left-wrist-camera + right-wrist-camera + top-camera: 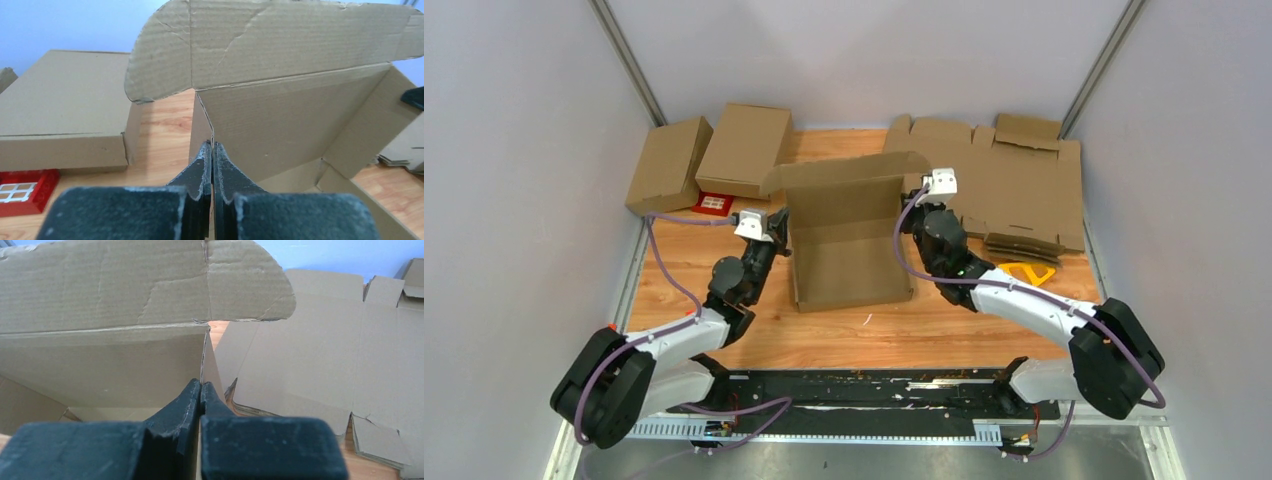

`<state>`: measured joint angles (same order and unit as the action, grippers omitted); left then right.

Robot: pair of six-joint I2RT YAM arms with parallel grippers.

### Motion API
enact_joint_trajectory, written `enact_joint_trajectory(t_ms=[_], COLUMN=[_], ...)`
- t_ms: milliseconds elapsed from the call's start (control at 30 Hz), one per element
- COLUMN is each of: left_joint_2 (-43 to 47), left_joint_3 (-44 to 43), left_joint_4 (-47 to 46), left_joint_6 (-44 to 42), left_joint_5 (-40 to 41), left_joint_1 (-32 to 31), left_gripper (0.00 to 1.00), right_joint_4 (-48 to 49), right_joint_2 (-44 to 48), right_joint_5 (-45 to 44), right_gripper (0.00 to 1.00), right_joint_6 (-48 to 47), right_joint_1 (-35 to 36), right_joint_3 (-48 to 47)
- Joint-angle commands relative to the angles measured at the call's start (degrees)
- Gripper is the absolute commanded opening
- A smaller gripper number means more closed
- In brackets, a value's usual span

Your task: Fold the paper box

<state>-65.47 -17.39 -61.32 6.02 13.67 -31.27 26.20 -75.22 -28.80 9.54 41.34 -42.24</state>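
The paper box (849, 250) stands in the middle of the table, brown and unprinted, its back panel upright with the lid flap (844, 172) bent forward over it. Both side walls stand up. My left gripper (784, 238) is shut on the top edge of the left side wall; in the left wrist view the thin wall edge runs down between the fingers of the left gripper (212, 146), with the box (280, 115) ahead. My right gripper (912, 205) is shut on the right side wall, and the right wrist view shows the right gripper (201, 385) pinching that edge of the box (100, 355).
Two closed cardboard boxes (669, 165) (744, 148) lie at the back left, with a small red frame with a white grid in front of them. A sheaf of flat notched cardboard sheets (1014, 185) fills the back right. A yellow object (1027, 273) lies beside the right arm.
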Motion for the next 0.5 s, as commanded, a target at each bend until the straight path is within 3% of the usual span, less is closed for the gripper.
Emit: enact_joint_trajectory(t_ms=[0, 200, 467], left_joint_2=[4.96, 7.88, 1.23], left_joint_3=[3.03, 4.14, 0.86], left_joint_4=[-4.95, -0.89, -2.22], left_joint_6=[0.84, 6.15, 8.24], left_joint_5=[-1.97, -2.88, -5.83], left_joint_1=[-2.62, -2.95, -3.05], left_gripper=[0.00, 0.00, 0.00], right_joint_4=[4.71, 2.56, -1.90], right_joint_2=[1.48, 3.76, 5.61], right_joint_5=[-0.20, 0.63, 0.79], right_gripper=[0.00, 0.00, 0.00], right_joint_6=[-0.54, -0.86, -0.01], right_joint_1=[3.08, 5.41, 5.77], right_joint_3=[1.11, 3.50, 4.05])
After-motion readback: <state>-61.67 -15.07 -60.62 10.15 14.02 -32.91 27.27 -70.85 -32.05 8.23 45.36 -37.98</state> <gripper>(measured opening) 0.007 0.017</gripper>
